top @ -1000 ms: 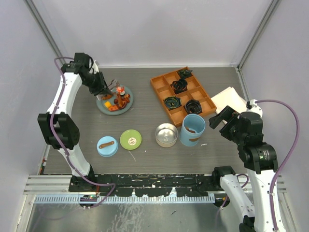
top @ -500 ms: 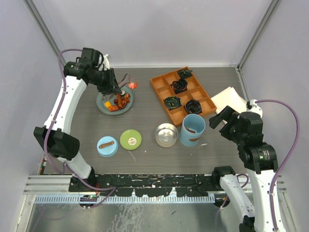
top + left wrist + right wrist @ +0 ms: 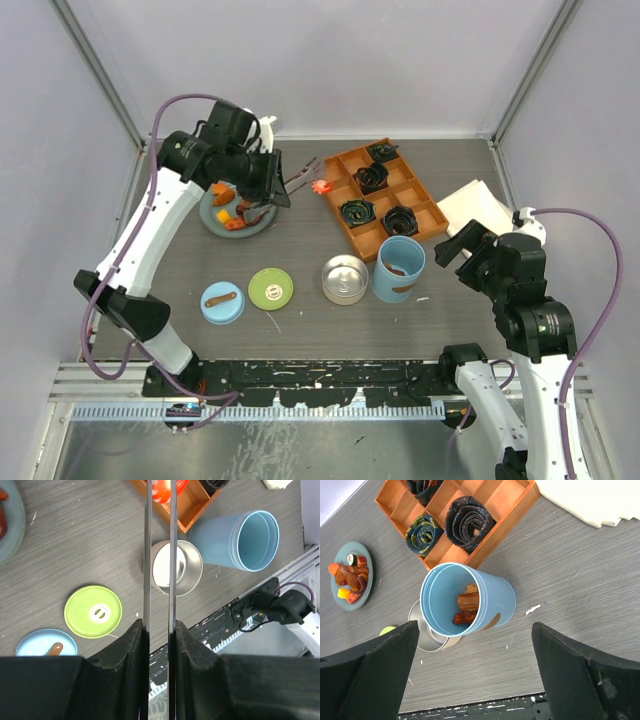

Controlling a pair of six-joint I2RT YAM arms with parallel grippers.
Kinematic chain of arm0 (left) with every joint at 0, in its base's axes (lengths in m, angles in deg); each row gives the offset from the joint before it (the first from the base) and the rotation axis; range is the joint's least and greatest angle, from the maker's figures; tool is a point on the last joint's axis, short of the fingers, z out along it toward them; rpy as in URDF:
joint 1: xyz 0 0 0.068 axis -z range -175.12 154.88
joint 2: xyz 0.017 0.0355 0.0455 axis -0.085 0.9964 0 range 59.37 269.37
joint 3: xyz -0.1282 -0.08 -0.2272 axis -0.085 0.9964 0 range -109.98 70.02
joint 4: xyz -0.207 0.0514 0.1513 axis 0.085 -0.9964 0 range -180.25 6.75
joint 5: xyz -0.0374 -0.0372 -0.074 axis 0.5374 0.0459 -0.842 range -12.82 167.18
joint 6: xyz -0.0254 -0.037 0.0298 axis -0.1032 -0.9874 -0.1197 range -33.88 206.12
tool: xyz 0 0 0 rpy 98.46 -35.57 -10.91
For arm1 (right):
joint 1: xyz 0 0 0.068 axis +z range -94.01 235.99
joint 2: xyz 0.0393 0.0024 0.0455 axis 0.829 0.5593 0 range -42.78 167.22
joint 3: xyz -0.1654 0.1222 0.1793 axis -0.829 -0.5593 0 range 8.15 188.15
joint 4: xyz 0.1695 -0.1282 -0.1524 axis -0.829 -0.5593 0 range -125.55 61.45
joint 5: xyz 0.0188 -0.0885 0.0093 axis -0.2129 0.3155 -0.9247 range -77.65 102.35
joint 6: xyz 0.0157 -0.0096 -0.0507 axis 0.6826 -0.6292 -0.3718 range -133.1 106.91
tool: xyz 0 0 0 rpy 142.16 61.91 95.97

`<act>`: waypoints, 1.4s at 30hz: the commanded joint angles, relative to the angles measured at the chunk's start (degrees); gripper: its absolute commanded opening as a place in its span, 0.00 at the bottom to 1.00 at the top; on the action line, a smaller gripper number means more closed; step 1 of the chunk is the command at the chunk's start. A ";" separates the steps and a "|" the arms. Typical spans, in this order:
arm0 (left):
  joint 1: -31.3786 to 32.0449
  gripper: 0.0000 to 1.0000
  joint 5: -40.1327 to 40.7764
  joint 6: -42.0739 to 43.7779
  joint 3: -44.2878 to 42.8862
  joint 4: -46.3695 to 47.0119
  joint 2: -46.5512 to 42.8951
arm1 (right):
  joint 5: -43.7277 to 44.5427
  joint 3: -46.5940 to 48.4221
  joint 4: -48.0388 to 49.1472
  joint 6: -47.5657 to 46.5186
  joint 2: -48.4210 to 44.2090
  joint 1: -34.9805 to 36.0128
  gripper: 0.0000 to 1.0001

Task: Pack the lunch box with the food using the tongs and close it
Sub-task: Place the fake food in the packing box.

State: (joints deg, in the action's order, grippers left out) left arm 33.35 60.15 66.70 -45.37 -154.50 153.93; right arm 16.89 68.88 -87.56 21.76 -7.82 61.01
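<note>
My left gripper (image 3: pixel 275 188) (image 3: pixel 159 627) is shut on the grey tongs (image 3: pixel 300 180) (image 3: pixel 146 555). Their tips pinch a red piece of food (image 3: pixel 322 186) (image 3: pixel 162 489) in the air by the orange tray's left edge. More food (image 3: pixel 240 208) (image 3: pixel 351 575) lies on the teal plate (image 3: pixel 212 222). The lunch box stands open: the steel tin (image 3: pixel 345 278) (image 3: pixel 190 572) and the light-blue cylinder (image 3: pixel 400 268) (image 3: pixel 500 605), which holds brown pieces (image 3: pixel 469 602). The green lid (image 3: pixel 271 288) and blue lid (image 3: pixel 222 302) lie flat at the front left. My right gripper (image 3: pixel 470 245) (image 3: pixel 474 626) hovers open, right of the cylinder.
The orange tray (image 3: pixel 378 195) (image 3: pixel 455 515) of black coils stands at the back right, close behind the cylinder. Folded white cloth (image 3: pixel 472 208) (image 3: pixel 590 500) lies at the right edge. Grey walls close in the table on three sides.
The left arm lifted the tongs, with a red piece in their tips, off the plate and swung right, as far as the orange tray. The right arm has not moved.
</note>
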 commanded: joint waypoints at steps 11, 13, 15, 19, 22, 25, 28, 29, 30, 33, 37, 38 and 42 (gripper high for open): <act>21.31 0.10 8.86 -2.75 1.79 8.71 -1.90 | 2.45 1.39 1.03 0.88 -0.99 -0.19 1.00; 23.44 0.10 10.07 -3.14 1.26 9.03 -0.75 | 2.79 1.65 0.87 0.67 -0.95 -0.18 1.00; 25.11 0.11 9.68 -3.67 0.47 9.44 0.51 | 3.08 1.61 0.89 0.65 -1.03 -0.19 1.00; 28.44 0.10 11.79 -2.48 -2.75 7.41 3.83 | 3.11 1.50 0.85 0.76 -1.11 -0.16 1.00; 29.87 0.11 12.61 -2.20 -3.97 6.04 5.39 | 3.93 1.51 0.66 0.88 -1.43 -0.18 1.00; 31.34 0.11 12.84 -2.30 -3.87 6.02 6.25 | 5.00 1.62 0.60 1.09 -2.14 -0.23 1.00; 31.93 0.12 14.51 -1.37 -4.38 5.29 7.06 | 5.21 1.84 0.60 1.28 -2.44 -0.18 1.00; 31.98 0.12 14.71 -0.95 -4.71 4.92 7.26 | 5.26 1.85 0.51 1.20 -2.44 -0.20 1.00; 31.92 0.12 14.82 -0.63 -5.13 4.66 7.58 | 5.37 1.91 0.41 1.19 -2.44 -0.18 1.00; 31.96 0.13 14.48 -0.49 -5.59 4.49 8.16 | 5.57 1.94 0.34 1.27 -2.44 -0.18 1.00; 32.32 0.17 13.65 -0.73 -4.97 4.91 8.88 | 5.53 1.82 0.34 1.66 -2.52 -0.18 1.00; 32.42 0.18 13.75 -0.50 -5.13 4.68 9.07 | 5.49 1.82 0.32 1.65 -2.48 -0.18 1.00; 32.45 0.22 13.64 -0.57 -5.60 4.12 9.51 | 5.57 1.92 0.32 1.63 -2.45 -0.19 1.00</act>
State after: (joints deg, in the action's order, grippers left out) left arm 65.47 73.54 65.13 -48.10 -151.22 163.42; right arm 21.30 68.90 -88.48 22.87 -9.91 61.01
